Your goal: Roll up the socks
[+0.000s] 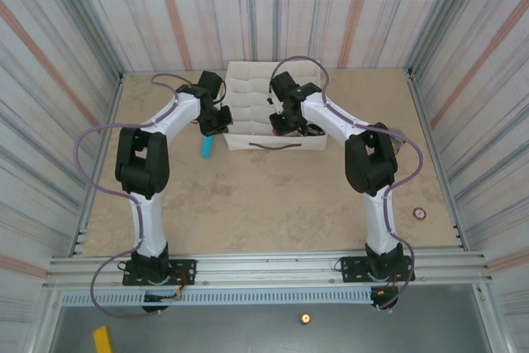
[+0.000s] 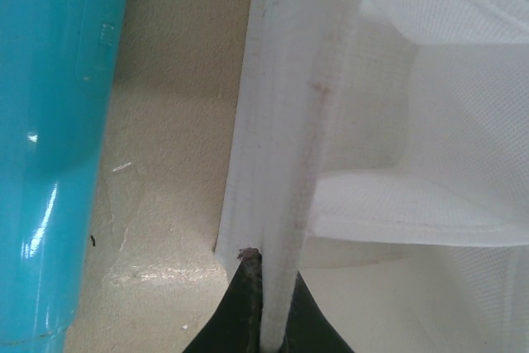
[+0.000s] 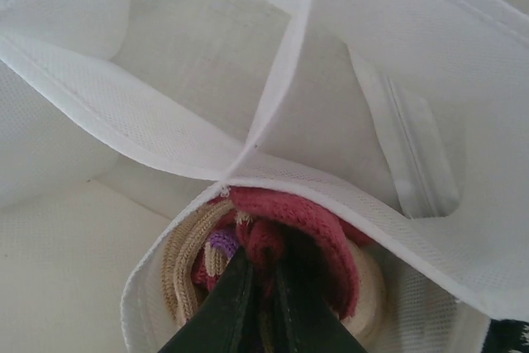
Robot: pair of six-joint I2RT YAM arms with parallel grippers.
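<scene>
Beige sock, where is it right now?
Right wrist view, bottom centre: the beige sock sits bundled in a compartment of the white organizer, just under a divider wall, with the right gripper pinching it.

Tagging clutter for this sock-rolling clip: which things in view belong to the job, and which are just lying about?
Job: beige sock, rolled, in the box; black sock, a corner showing; box wall pinched by the left gripper.
Lying about: blue cylinder; red ring.
</scene>
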